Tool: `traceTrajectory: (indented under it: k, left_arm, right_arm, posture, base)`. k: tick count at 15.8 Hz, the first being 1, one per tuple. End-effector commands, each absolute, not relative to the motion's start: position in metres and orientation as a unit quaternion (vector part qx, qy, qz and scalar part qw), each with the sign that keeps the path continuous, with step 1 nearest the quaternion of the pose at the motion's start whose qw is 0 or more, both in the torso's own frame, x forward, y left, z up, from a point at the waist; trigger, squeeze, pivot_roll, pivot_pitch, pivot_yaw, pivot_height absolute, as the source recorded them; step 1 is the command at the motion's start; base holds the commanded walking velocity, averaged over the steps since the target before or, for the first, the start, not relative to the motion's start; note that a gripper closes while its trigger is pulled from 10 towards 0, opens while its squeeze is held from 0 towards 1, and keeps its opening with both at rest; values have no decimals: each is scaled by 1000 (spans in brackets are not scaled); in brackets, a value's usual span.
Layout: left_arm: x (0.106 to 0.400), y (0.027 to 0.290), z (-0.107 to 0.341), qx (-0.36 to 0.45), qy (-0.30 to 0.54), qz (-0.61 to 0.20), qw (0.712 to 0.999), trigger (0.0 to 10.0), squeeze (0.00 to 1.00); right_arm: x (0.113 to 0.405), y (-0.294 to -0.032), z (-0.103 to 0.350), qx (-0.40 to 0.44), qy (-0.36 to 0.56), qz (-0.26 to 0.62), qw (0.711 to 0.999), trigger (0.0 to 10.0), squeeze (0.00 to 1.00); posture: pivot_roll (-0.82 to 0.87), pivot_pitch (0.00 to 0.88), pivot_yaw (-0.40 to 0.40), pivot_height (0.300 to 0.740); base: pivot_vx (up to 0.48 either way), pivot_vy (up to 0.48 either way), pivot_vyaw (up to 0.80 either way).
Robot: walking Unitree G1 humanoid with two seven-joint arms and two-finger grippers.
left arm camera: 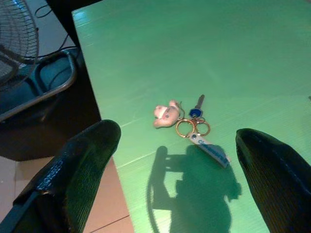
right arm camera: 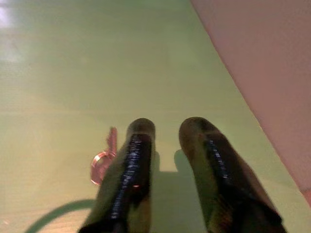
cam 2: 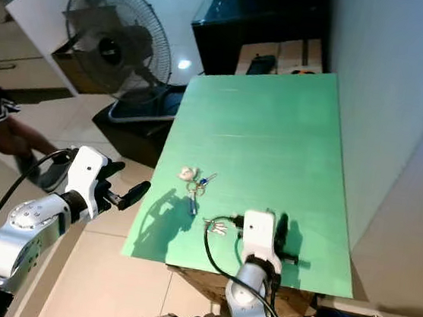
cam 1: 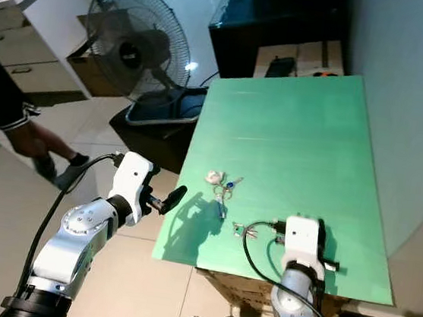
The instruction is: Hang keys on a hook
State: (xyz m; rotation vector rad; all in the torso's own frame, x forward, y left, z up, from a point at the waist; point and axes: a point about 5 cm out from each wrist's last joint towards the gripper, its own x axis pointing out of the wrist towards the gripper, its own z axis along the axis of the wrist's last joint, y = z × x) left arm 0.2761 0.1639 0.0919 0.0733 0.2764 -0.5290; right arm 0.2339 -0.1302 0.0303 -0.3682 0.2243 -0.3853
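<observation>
One green table (cam 1: 299,130), two key bunches (cam 1: 223,187) (cam 1: 239,228) between the grippers, one fan (cam 1: 137,43), one person (cam 1: 3,108).
</observation>
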Motion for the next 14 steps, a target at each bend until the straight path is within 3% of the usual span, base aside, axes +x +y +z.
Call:
traceTrajectory:
  k: [1, 2, 3, 8, 14]
  left_arm:
    - [273, 175, 89, 47, 148, -246, 957, 10000, 0]
    - [273, 175, 89, 48, 148, -247, 957, 10000, 0]
    - [272, 175, 90, 49, 148, -248, 956, 10000, 0]
    - [261, 189, 95, 68, 157, -251, 953, 10000, 0]
    - [252, 202, 102, 87, 167, -250, 950, 10000, 0]
  right_arm:
    - [235, -110, 37, -162, 106, -172, 966, 10000, 1000]
    - [236, -110, 36, -156, 109, -163, 968, 10000, 325]
    - [238, -110, 36, -153, 107, -155, 970, 10000, 0]
    - [258, -112, 37, -165, 95, -145, 971, 10000, 0]
    - [249, -103, 20, -152, 113, -175, 966, 10000, 0]
  posture:
    - [-86, 103, 342, 740]
    - [-82, 106, 346, 740]
    - [-80, 111, 350, 740]
    - [-21, 142, 380, 740]
    - [16, 157, 400, 740]
  base:
    - [0, 0, 0]
    - [0, 0, 0]
    - [0, 0, 0]
    - [0, 0, 0]
    - [0, 0, 0]
